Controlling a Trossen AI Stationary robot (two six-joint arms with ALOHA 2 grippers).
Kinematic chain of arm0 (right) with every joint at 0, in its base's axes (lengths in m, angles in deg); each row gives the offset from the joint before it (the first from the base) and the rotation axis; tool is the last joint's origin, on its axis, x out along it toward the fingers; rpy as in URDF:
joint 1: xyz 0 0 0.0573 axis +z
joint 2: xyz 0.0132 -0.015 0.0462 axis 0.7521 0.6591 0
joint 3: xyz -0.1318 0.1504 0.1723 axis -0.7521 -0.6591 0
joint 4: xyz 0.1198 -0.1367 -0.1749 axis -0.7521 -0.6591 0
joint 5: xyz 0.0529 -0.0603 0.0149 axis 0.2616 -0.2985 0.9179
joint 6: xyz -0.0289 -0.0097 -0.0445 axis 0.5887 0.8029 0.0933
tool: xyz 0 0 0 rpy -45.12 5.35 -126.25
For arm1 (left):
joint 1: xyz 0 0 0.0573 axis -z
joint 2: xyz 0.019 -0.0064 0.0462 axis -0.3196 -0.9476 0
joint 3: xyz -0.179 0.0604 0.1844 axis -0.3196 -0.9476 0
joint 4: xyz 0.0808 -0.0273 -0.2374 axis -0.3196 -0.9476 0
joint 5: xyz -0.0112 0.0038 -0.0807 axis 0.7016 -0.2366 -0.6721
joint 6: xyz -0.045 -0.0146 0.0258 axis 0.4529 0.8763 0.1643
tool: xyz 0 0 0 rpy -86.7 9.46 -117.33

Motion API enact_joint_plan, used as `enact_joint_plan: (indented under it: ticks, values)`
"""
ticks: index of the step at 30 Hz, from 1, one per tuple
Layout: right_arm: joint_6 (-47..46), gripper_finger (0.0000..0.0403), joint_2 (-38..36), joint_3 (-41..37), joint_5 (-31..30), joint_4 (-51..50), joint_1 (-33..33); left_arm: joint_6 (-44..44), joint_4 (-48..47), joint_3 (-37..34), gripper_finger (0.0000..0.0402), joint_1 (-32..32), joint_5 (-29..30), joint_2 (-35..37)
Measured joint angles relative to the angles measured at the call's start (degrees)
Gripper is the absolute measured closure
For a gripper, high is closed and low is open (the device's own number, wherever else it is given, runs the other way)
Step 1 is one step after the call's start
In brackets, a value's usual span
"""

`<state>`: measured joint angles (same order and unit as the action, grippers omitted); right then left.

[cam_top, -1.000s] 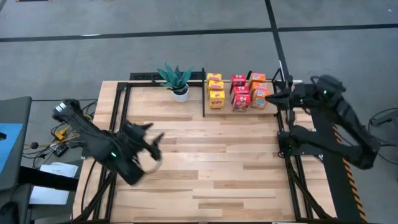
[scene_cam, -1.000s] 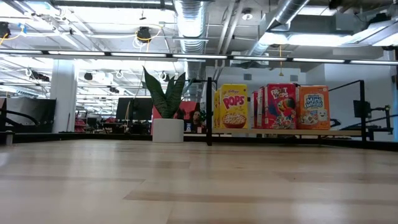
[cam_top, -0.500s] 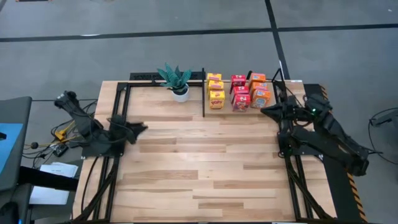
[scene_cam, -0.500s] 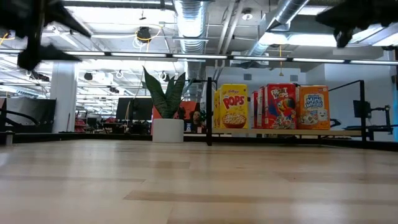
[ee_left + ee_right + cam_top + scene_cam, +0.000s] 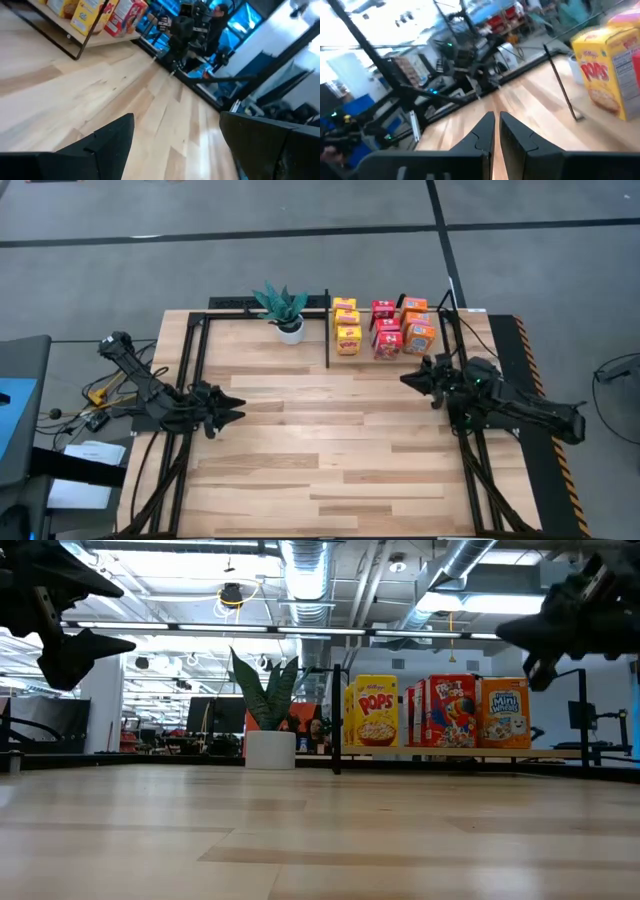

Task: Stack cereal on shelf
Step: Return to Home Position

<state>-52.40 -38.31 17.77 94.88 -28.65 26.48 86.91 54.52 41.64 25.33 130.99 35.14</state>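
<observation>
The cereal stands on the shelf (image 5: pixel 328 340) at the table's far right in three columns: yellow boxes (image 5: pixel 347 326), red boxes (image 5: pixel 386 329) and orange boxes (image 5: pixel 417 326). The low view shows the front yellow (image 5: pixel 375 712), red (image 5: pixel 450 712) and orange (image 5: pixel 505 712) boxes upright on the shelf board. My left gripper (image 5: pixel 228 404) (image 5: pixel 176 119) hovers open and level over the table's left side, far from the boxes. My right gripper (image 5: pixel 406 378) (image 5: pixel 496 120) is shut with nothing in it, level, just on the near side of the shelf.
A potted green plant (image 5: pixel 284 310) stands at the far edge, left of the shelf's black post. Black frame rails run along the table's left (image 5: pixel 185 380) and right (image 5: pixel 462 440) sides. Bare wood (image 5: pixel 330 440) lies between the two arms.
Both arms have sunk and folded back low over their bases, their wrists rolling. My left gripper dropped and drew toward the table's left edge, staying open. My right gripper came down away from the orange boxes toward the near edge, staying shut. The boxes have not moved.
</observation>
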Motion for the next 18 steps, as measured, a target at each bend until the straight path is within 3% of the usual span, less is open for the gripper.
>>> enact_joint_plan:
  ticks: [4,6,18]
  values:
    - [-2.3,0.0349,0.6,-0.2,-10.9,-2.8,3.9,-3.3,-1.4,0.0,0.0116,0.0,-0.5,0.0]
    - [-4.3,0.0349,1.2,-0.3,-13.5,-3.1,5.5,-4.0,-2.6,0.0,0.0116,0.0,-1.0,-0.1]
    - [-4.4,0.0349,1.8,-0.3,-13.9,-3.3,8.1,-2.7,-6.5,0.0,0.0116,0.0,-3.6,-0.2]
